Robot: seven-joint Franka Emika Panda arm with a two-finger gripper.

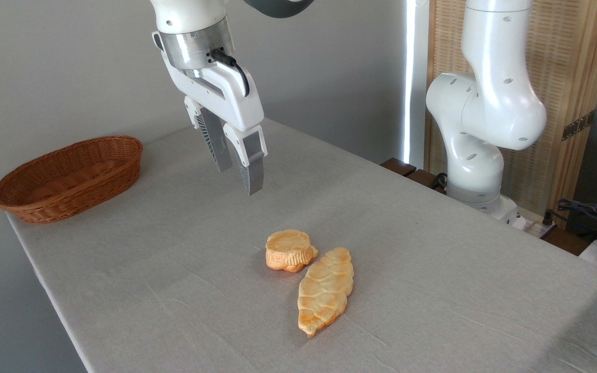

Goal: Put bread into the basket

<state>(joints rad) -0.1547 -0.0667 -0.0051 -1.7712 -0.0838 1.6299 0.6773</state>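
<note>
Long loaf point(325, 290): nearest the lens, a flat, leaf-shaped braided bread lies on the grey tablecloth, its far tip just beside the bun; whether the two touch cannot be told.
Bun point(289, 249): small, thick and golden-orange, with a flat cracked top and a flared base, it sits on the cloth near the middle of the table, just left of the loaf's far end and well apart from the basket.
Gripper point(237, 176): hanging in the air above the table, behind and slightly left of the bun, pointing down; its two ribbed fingers stand apart with a clear gap and hold nothing.
Arm point(485, 109): the white jointed body rises from its base at the table's right edge, in front of a slatted wooden screen, and leaves the frame at the top; the wrist re-enters at upper left above the gripper.
Basket point(44, 204): oval, shallow, reddish-brown wicker, it rests at the far left corner of the table with nothing visible inside.
Table point(433, 311): covered in a plain grey cloth with faint creases, running from the left corner to the lower right.
Cables point(588, 215): dark leads lie off the table at far right.
</note>
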